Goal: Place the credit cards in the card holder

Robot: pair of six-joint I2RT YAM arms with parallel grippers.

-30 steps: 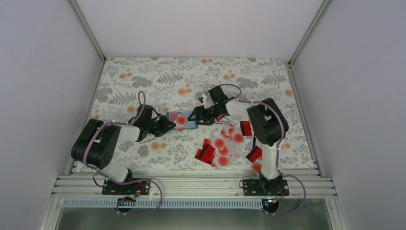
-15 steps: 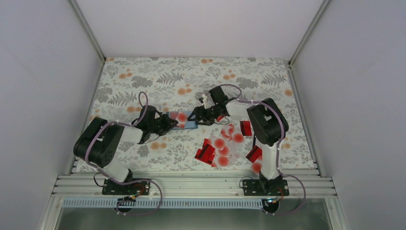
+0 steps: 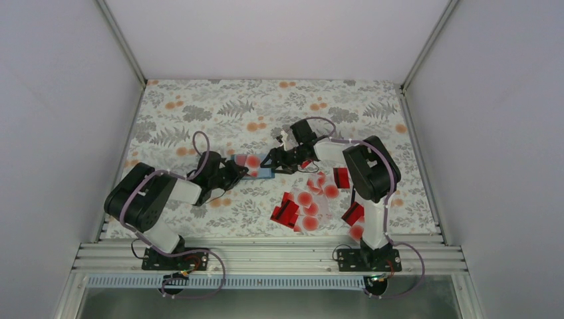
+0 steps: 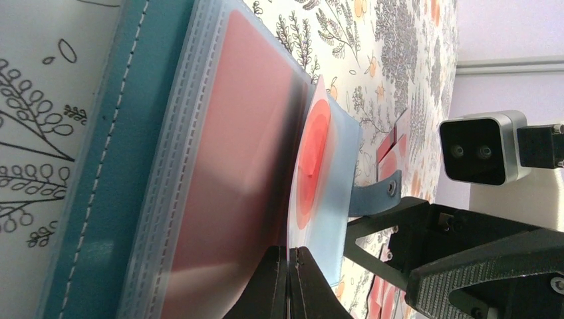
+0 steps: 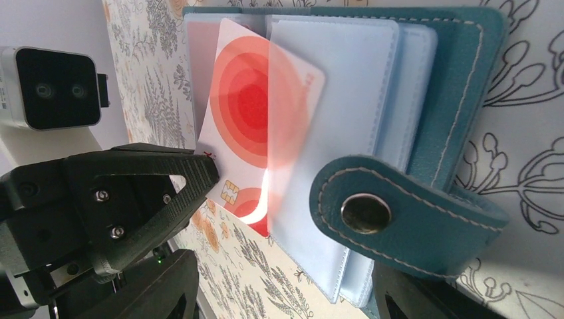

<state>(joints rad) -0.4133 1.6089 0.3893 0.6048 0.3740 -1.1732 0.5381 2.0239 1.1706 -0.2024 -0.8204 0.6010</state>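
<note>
At mid-table, the card holder (image 5: 459, 80) lies open on the floral tablecloth (image 3: 199, 106), well away from every table edge and side wall.

Hidden or unclear:
- From the top view, both grippers cover the ends of the holder; only its middle shows.
- The left wrist view cuts off the holder's near end and blurs the sleeve edges.
- A red card (image 4: 233, 166) sits inside a clear sleeve; its lower end is out of frame.
- The right wrist view cuts off its own fingers at the bottom edge.

Tool state:
- The left gripper (image 4: 288, 256) is pinched tight on the corner of a pale credit card (image 5: 256, 113) with a red dot. One long side of this card lies under a pale sleeve; the rest stands clear.
- The right gripper (image 3: 275, 161) has its jaws spread wide at the holder's strap side. One finger reaches beneath the snap strap (image 5: 399, 212); whether it bears on the holder cannot be told.

Clearance: the two grippers face each other closely across the holder. The loose credit cards (image 3: 306, 203) lie apart, toward the right arm's base.
</note>
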